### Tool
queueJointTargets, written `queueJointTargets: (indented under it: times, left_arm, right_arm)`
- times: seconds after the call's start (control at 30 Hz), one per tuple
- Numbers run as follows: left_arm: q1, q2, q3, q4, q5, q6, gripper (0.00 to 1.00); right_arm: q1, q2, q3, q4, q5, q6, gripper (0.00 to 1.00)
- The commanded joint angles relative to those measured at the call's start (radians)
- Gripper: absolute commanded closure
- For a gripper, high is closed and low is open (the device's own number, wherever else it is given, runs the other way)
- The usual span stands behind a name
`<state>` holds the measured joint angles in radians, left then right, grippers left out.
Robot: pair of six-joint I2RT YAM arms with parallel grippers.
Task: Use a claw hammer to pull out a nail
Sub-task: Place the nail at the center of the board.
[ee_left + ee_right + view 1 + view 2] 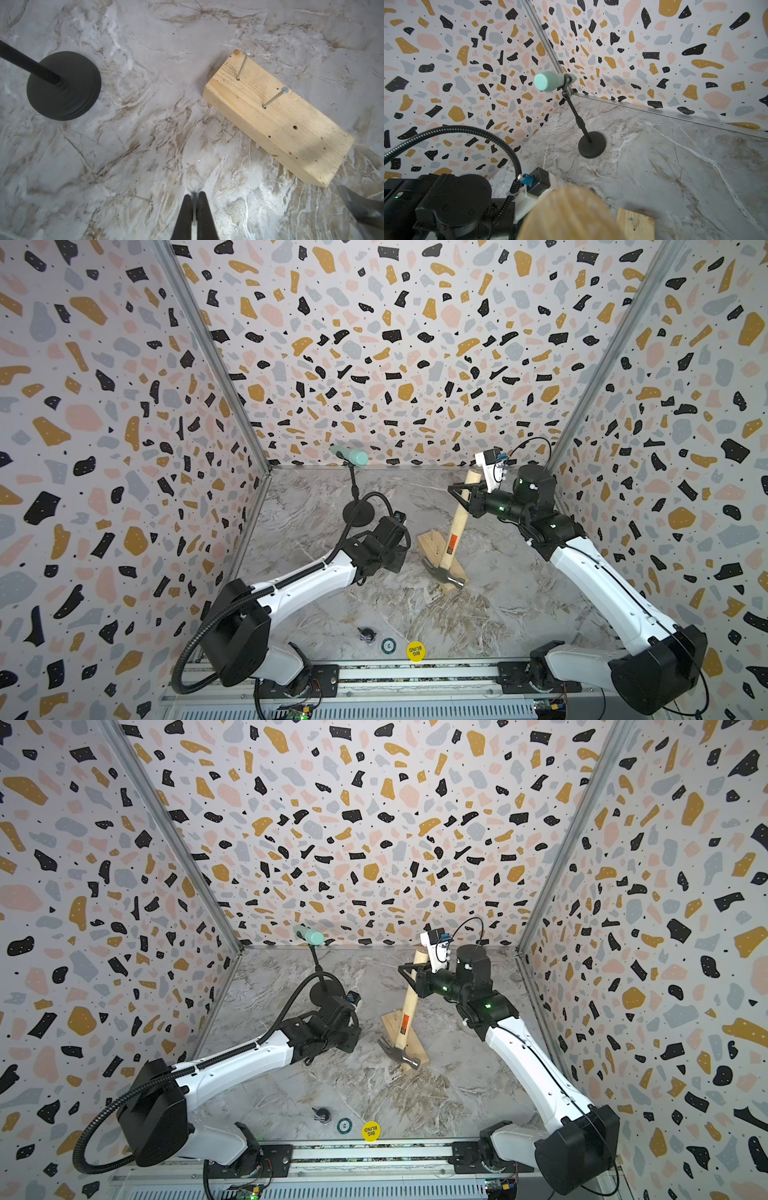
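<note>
In the left pincer (194, 195), clenching a thin nail (194, 188) over the counter (124, 149), near the wood block (291, 135). In the right pincer (461, 495), gripping the hammer (451, 549) high on its handle, with the head down at the block's near end. Apparently finishing, with one nail out and two nails (273, 98) left standing in the block.

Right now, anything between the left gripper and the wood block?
No. In the left wrist view, only bare marble tabletop lies between the left gripper, shut on a nail, and the wood block.
</note>
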<state>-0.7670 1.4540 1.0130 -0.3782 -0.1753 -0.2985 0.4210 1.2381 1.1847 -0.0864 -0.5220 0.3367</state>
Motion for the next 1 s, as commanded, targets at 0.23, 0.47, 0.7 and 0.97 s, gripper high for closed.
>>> queueJointTargets:
  times: [0.23,0.47,0.7,0.97]
  left_arm:
    - [0.026,0.040,-0.004,0.040,-0.017,-0.060,1.00]
    - [0.029,0.058,-0.019,0.051,-0.016,-0.074,1.00]
    - [0.032,0.100,-0.028,0.053,-0.009,-0.089,1.00]
    - [0.034,0.148,-0.046,0.078,0.021,-0.105,1.00]
  right_arm:
    - [0.104,-0.078,0.090,-0.019,0.167,-0.097,1.00]
    - [0.168,-0.097,0.071,-0.007,0.231,-0.150,1.00]
    - [0.257,-0.112,0.051,0.015,0.313,-0.223,1.00]
    - [0.332,-0.159,-0.010,0.082,0.374,-0.288,1.00]
